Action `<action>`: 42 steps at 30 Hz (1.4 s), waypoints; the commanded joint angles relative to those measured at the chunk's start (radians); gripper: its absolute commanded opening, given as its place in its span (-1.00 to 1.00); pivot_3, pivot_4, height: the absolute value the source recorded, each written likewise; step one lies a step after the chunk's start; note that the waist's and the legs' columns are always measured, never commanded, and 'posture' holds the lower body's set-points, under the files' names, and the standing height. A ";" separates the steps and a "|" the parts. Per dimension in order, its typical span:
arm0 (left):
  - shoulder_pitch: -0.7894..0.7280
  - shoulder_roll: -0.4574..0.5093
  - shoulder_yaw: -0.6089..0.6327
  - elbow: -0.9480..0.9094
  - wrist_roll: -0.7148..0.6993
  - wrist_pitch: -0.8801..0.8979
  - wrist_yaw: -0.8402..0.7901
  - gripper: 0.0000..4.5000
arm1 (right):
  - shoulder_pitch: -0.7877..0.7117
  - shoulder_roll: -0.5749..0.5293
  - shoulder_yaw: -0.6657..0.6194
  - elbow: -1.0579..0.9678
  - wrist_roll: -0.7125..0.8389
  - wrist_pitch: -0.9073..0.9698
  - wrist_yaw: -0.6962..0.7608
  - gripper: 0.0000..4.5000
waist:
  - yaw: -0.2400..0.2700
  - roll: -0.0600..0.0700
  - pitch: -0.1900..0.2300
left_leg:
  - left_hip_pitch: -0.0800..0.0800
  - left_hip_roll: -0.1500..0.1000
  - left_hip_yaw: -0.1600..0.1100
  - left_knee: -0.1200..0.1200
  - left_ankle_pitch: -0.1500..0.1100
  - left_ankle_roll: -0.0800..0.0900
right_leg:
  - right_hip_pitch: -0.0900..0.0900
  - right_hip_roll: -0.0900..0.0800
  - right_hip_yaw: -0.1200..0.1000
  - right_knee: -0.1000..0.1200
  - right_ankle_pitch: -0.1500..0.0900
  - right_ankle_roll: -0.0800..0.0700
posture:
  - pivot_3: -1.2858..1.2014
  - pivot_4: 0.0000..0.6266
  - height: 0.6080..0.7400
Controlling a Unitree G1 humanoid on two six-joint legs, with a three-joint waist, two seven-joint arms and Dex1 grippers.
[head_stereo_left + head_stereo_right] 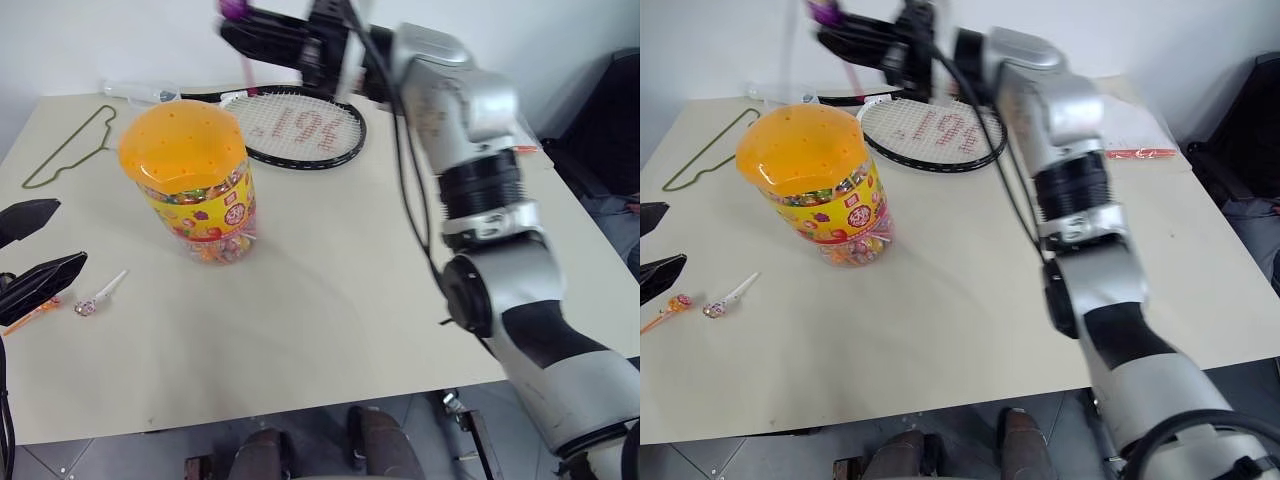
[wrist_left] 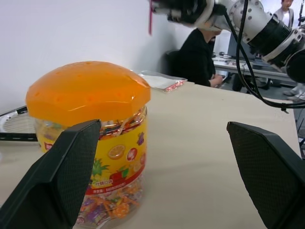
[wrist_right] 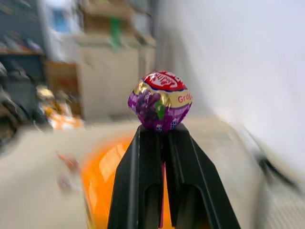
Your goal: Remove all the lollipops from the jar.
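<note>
right gripper (image 3: pixel 162 136) pinches purple-wrapped lollipop (image 3: pixel 160 100) by stick, above orange-lidded clear plastic jar (image 1: pixel 195 180) | left gripper (image 2: pixel 157 176) wide, empty | risk: thin stick slips mid-swing, candy drops onto lid

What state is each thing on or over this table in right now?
Jar: upright on the table, orange lid on, candies inside.
Purple lollipop: pinched in the right gripper, held above the table.
Two lollipops: lying flat on the table.
Left gripper: open, holding nothing.
Racket: lying flat.
Wire hanger: lying flat.
</note>
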 commanded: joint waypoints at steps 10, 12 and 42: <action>0.061 0.042 0.016 -0.040 -0.049 0.009 -0.127 1.00 | 0.435 -0.410 0.053 -0.362 -0.065 0.390 -0.101 -0.99 | 0.008 0.002 0.001 | 0.000 0.001 0.004 0.000 0.000 0.000 | 0.000 0.000 0.000 -0.002 0.000 0.000 | 0.03 -0.52 1.00; 0.065 0.044 0.012 -0.036 -0.045 0.009 -0.137 1.00 | 0.466 -0.426 0.043 -0.363 -0.058 0.407 -0.110 -0.99 | 0.012 0.002 0.001 | 0.000 0.001 0.004 0.000 0.000 0.000 | -0.001 0.000 0.000 -0.002 0.000 0.000 | 0.03 -0.52 1.00; 0.100 0.042 -0.014 0.023 0.140 0.013 0.137 1.00 | 0.796 -0.522 -0.199 -0.551 0.111 0.357 -0.087 0.99 | 0.053 0.004 0.002 | 0.000 0.002 0.004 0.001 0.000 0.000 | 0.000 0.000 0.000 -0.003 0.000 0.000 | 0.03 -0.52 1.00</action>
